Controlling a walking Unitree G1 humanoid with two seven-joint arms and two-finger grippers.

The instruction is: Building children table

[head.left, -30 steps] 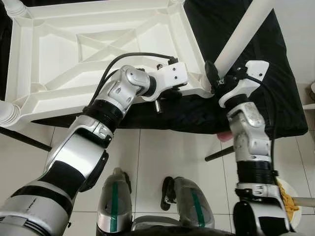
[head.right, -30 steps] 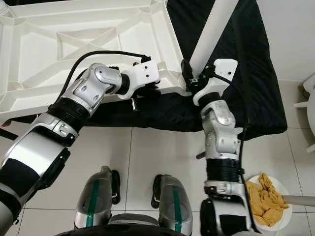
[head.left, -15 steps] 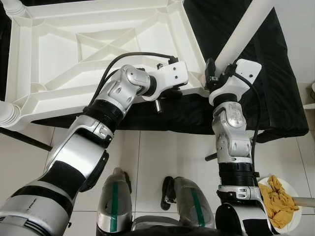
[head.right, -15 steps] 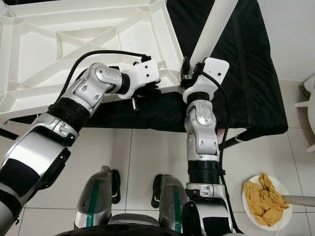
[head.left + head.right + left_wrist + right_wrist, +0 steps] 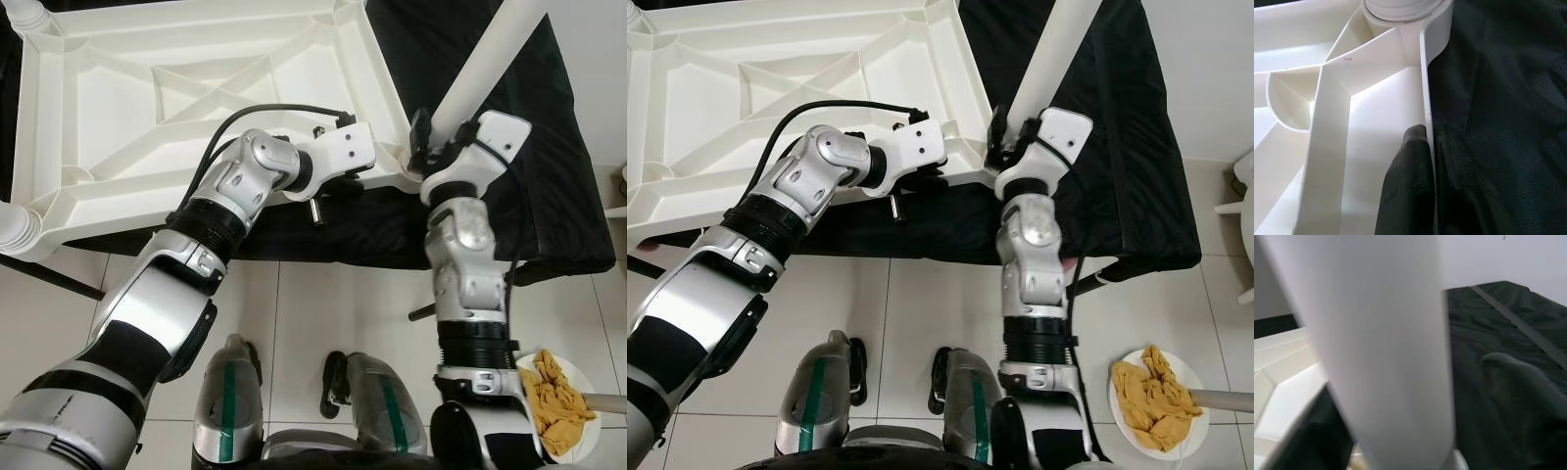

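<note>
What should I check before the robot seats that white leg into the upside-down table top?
1. Left gripper pinching the table top rim, one finger each side: ok.
2. Right gripper on the white leg near its lower end: ok.
3. Leg's lower end at the near right corner socket: ok.
4. Leg upright over socket: ok.
5. Leg seated in socket: cannot tell.
6. Table top resting on black cloth: ok.

A white plastic tabletop (image 5: 196, 108) is laid upside down, ribbed underside up, on a black cloth (image 5: 529, 196). A white round leg (image 5: 485, 64) stands upright at its near right corner socket.
</note>
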